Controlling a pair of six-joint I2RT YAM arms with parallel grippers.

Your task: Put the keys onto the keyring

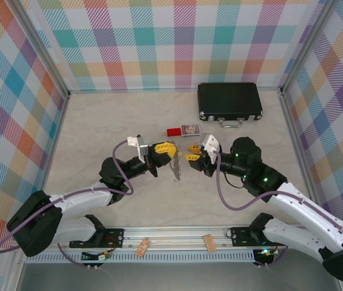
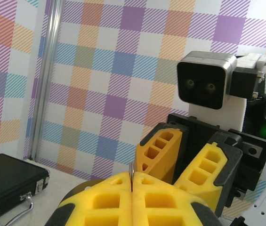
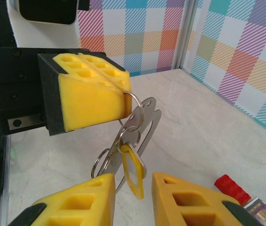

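no legible text anywhere, print on the small card (image 1: pixel 190 130) too blurred to read

Mid-table the left gripper (image 1: pixel 169 148) and right gripper (image 1: pixel 192 151) face each other, with the keyring (image 1: pixel 176 165) hanging off the left one's tips right between them – the key (image 3: pixel 133 169) dangles beside it, just over the gap in the right gripper. Behind them a small block (image 1: pixel 173 131) sits just left of a card (image 1: pixel 190 129), and further back on the right the case (image 1: pixel 229 101) lies near the back wall. Down at the near edge, two wooden blocks (image 1: pixel 142 247) lie on the rail (image 1: pixel 177 232) between the arm bases.
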